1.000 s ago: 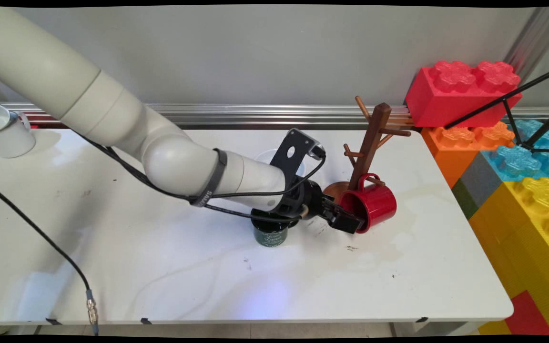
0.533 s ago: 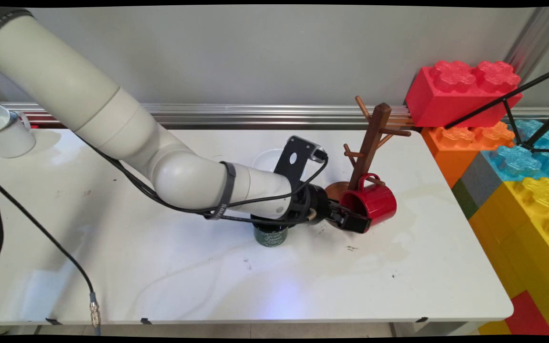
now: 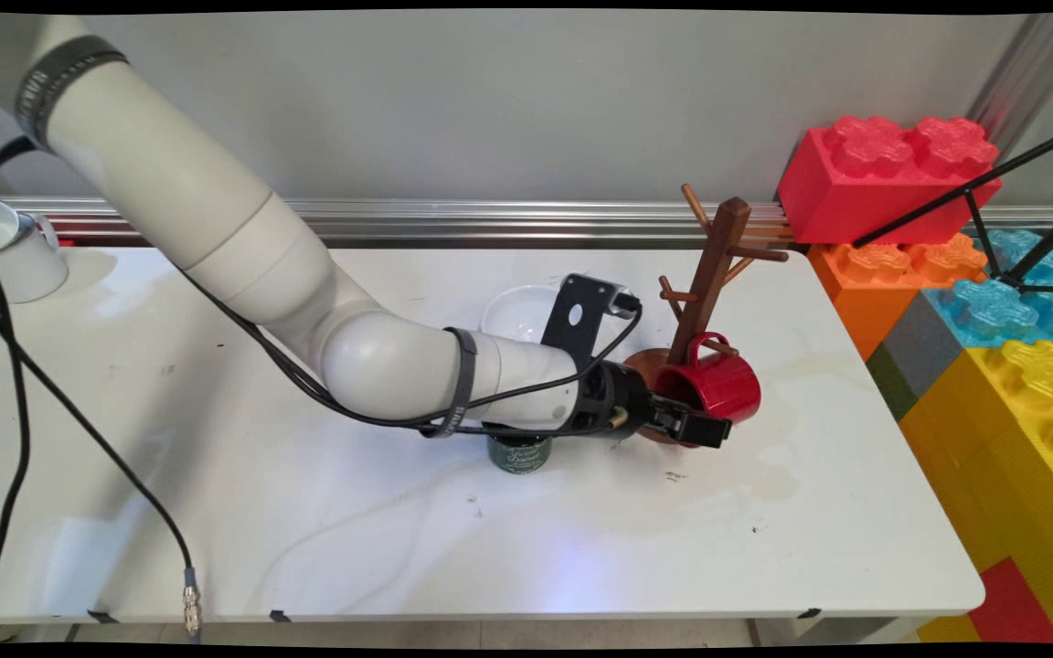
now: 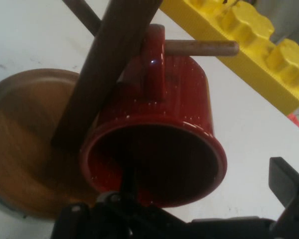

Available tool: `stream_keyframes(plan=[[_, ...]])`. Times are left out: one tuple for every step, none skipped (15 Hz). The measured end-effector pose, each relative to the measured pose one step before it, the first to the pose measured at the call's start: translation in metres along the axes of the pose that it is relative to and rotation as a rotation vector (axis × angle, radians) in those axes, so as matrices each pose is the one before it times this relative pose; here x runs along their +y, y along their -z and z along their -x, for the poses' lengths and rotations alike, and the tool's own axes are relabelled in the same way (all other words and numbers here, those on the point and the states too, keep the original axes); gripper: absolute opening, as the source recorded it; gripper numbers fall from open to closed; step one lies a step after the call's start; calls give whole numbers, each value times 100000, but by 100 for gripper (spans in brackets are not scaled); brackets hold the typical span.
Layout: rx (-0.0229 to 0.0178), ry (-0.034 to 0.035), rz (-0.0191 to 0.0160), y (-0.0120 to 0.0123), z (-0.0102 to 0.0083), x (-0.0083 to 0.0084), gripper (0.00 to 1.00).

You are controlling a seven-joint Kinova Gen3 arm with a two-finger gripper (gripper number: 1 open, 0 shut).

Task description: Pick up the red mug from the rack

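Note:
A red mug (image 3: 717, 382) hangs by its handle on a low peg of the brown wooden mug tree (image 3: 707, 274), mouth facing down and left. In the hand view the red mug (image 4: 174, 94) fills the middle, with its handle over the peg (image 4: 204, 48) beside the tree's post (image 4: 104, 64). My gripper (image 3: 705, 428) sits at the mug's lower rim, just above the tree's round base (image 3: 643, 366). The gripper (image 4: 204, 177) is open: one finger reaches into the mug's mouth, the other finger (image 4: 288, 181) stands well clear outside the wall.
A dark green mug (image 3: 518, 452) stands under my wrist. A white bowl (image 3: 519, 313) lies behind it. A white mug (image 3: 13, 251) is at the table's far left. Big toy bricks (image 3: 965, 274) line the right edge.
My gripper has shifted right and levelled out at the mug's rim. The red mug has stayed on its peg, barely moving.

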Motion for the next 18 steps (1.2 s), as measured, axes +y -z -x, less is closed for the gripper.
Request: stream_keyframes(plan=[[382,1080,162,-321,50,102,100],[337,895,141,-277,26,91,100],[374,1065,199,-323,24,126,100],[254,937,231,-281,22,119,100],[245,1089,390,-338,20,167,100],[152,602,207,-194,3,94,100],[255,826,320,-281,0,139,100],[357,861,292,-325,-23,136,100],[334,795,298,-313,-26,131,100],[294,691,270,-297,-25,115,100],[210,446,146,-204,-26,62,100],[197,405,139,-191,-24,61,100],[284,455,153,-220,-42,59,100],[269,463,155,-227,-41,60,100],[263,384,138,-195,-39,53,100],[93,194,58,-95,-10,18,100],[142,249,86,-109,-20,32,100],[119,131,11,-76,-18,8,100]])
